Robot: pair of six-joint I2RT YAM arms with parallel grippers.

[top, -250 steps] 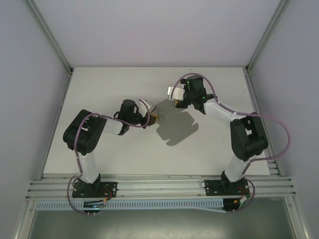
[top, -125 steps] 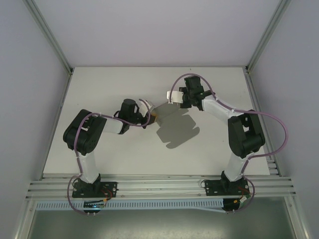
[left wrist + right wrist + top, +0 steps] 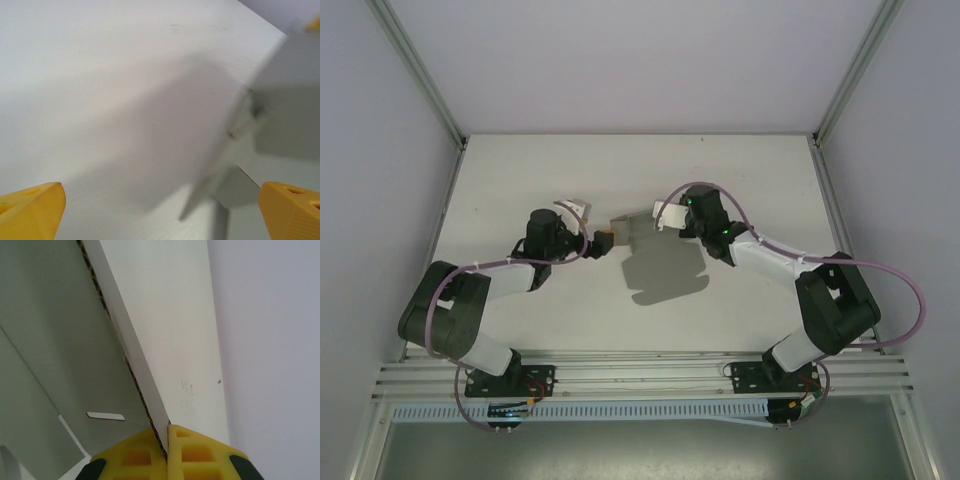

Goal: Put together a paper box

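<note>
Right wrist view: right tool (image 3: pixel 166 432) is clamping the box (image 3: pixel 55 330) by 1 edge, holding it raised over mid-desk (image 3: pixel 520 170), likely for folding; left tool (image 3: pixel 160 210) is gaping open just left of it.

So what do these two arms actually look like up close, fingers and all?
Both the left arm and right arm alternate white tube sections with chunky black joints, and thin purple cables loop alongside. A small green light glows near the right wrist. The fingers are bright yellow plastic with moulded square recesses, on black mounts.
</note>
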